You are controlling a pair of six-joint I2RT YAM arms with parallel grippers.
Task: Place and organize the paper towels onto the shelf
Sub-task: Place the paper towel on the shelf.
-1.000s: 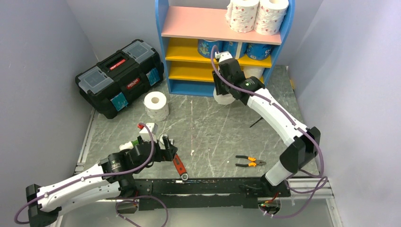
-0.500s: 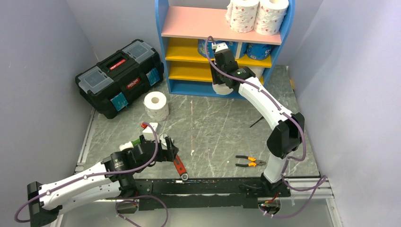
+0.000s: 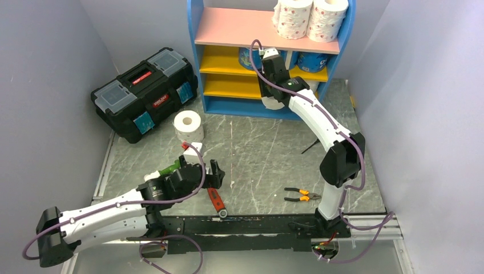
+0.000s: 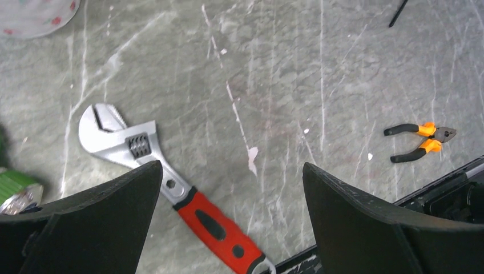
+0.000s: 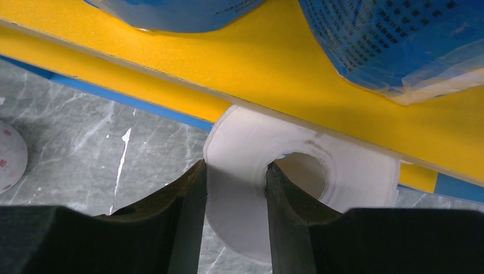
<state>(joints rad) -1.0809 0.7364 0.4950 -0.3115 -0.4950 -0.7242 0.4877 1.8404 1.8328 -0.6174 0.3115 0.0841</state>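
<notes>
Plain roll pinched at the shelf front, and the board edge is the danger

My right gripper [image 5: 234,217] is closed part way on the wall of a plain white roll [image 5: 240,154], with one finger outside and one inside the hollow core. The roll is just at the front of the shelf [image 3: 193,51]. In the right wrist view the front edge of the upper yellow board [image 5: 240,63], where the blue-wrapped rolls [image 5: 394,40] stand, covers part of it. I judge that if I lift or push carelessly here, the roll can strike this edge, be crushed, or slip from such a thin hold. My left gripper [image 4: 229,171] is wide open and empty over the tabletop [image 3: 257,154], above the wrench [image 4: 131,145]. A loose roll [image 3: 188,127] stands on the tabletop, well apart from the shelf.
</notes>
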